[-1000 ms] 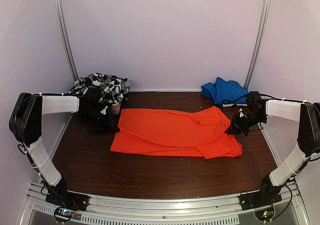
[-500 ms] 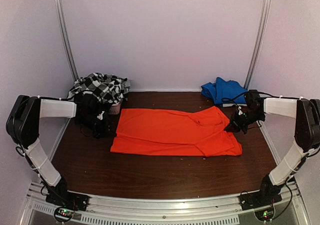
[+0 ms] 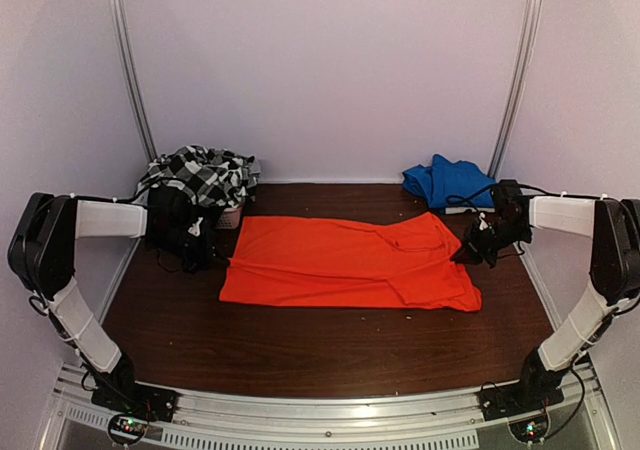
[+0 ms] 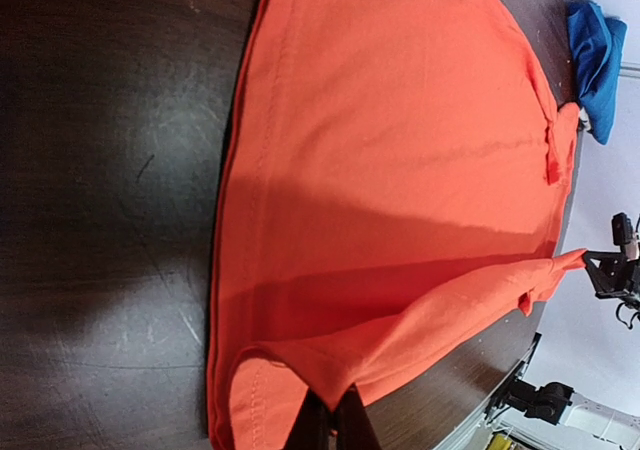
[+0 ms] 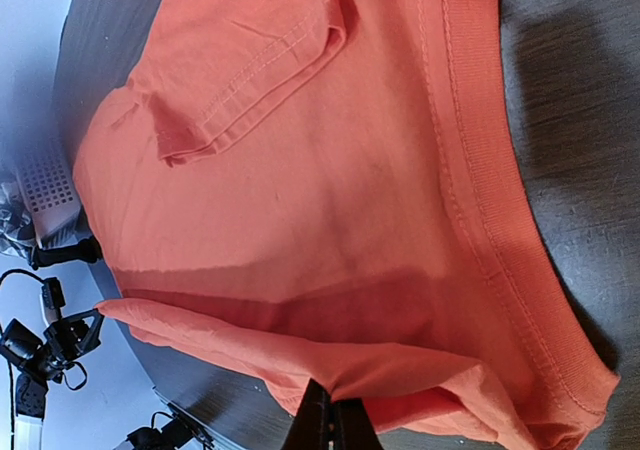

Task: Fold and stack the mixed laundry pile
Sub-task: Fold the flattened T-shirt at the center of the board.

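Pinching an edge of the orange-red shirt (image 3: pixel 345 265) tight in left gripper (image 4: pixel 330 425) and right gripper (image 5: pixel 328 418), seemingly starting its fold; leaving checked garment (image 3: pixel 200 175) waiting.

orange-red shirt (image 3: pixel 350 265) laid out mostly flat mid-frame, one long edge raised and stretched taut above the rest, black-and-white checked garment (image 3: pixel 200 175) bunched in a heap upper left, blue garment (image 3: pixel 448 182) crumpled upper right
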### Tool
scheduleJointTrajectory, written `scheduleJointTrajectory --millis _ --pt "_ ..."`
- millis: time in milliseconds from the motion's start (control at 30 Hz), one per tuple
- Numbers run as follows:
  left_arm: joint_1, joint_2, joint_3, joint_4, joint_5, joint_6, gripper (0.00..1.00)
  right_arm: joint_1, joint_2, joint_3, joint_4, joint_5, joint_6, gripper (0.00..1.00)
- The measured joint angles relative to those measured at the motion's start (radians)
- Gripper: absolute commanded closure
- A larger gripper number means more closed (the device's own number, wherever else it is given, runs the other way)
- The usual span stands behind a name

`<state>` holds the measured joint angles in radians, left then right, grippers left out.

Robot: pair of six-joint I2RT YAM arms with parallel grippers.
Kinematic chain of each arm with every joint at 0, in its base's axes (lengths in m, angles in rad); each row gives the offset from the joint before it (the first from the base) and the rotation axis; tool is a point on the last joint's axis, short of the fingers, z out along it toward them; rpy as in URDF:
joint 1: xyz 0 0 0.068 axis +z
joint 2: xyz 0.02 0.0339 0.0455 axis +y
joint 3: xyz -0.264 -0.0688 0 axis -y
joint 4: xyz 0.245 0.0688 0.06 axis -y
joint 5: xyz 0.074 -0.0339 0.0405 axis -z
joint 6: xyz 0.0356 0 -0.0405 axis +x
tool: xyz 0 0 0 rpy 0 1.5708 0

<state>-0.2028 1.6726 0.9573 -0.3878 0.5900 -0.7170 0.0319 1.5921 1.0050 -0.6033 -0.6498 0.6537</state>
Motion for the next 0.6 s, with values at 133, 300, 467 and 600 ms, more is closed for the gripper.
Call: scheduleJointTrajectory --millis 133,300,467,600 --pt "0.0 0.025 0.001 0.021 0.008 0.001 1.0 0.0 0.0 0.0 0.017 0.0 0.005 0.93" --pt "0.0 0.077 0.031 0.017 0.012 0.016 0.59 -0.002 0.011 0.003 0.029 0.0 -0.001 0.68" --pt "0.01 0.064 0.064 -0.01 -0.014 0.051 0.42 -0.034 -0.005 0.006 -0.01 0.008 -0.027 0.48" --pt "0.03 0.012 0.051 -0.056 -0.034 0.09 0.4 -0.094 -0.085 -0.001 -0.064 0.021 -0.052 0.5"
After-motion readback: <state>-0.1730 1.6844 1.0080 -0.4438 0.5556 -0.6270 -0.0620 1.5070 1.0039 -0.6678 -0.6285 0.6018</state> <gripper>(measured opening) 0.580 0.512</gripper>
